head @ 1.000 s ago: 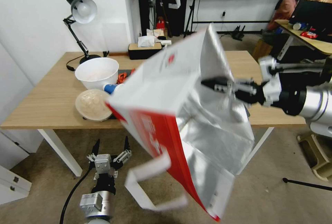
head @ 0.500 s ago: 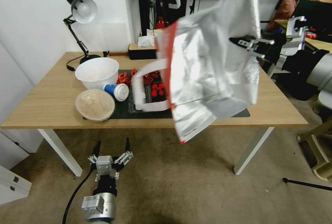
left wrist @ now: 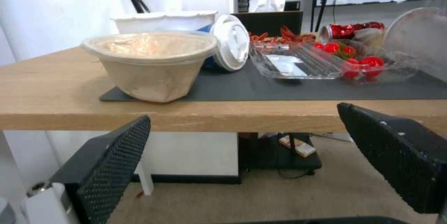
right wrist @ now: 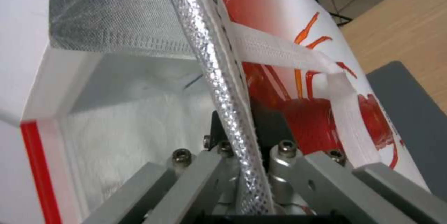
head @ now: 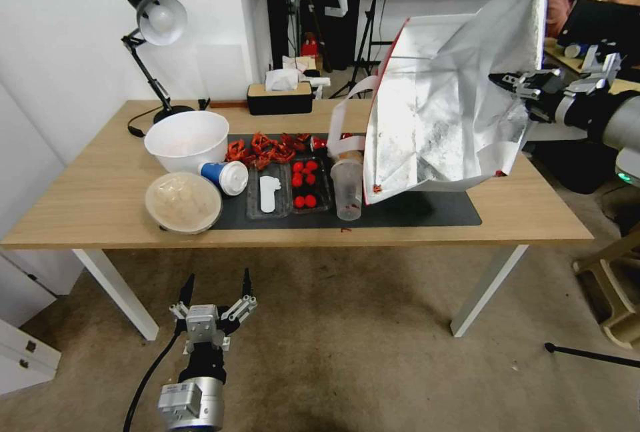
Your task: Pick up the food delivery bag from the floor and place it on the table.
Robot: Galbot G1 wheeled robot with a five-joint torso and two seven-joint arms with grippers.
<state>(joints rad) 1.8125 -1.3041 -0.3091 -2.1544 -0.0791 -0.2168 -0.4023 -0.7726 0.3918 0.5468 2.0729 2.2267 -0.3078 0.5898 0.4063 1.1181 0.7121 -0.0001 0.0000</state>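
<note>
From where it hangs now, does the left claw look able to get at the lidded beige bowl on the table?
Probably yes: the left claw hangs open in front of the table, higher than its top, and the bowl sits on top, so the tabletop doesn't block a straight approach. It would have to go forward.

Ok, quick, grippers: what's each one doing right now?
Left gripper: open, holding nothing, in front of the table.
Right gripper: shut on the food delivery bag rim, bag over the table.

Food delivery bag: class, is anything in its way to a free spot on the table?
The right gripper holds the food delivery bag tilted over the table. A clear plastic cup stands on the dark mat against its left edge; the mat beneath looks bare.
</note>
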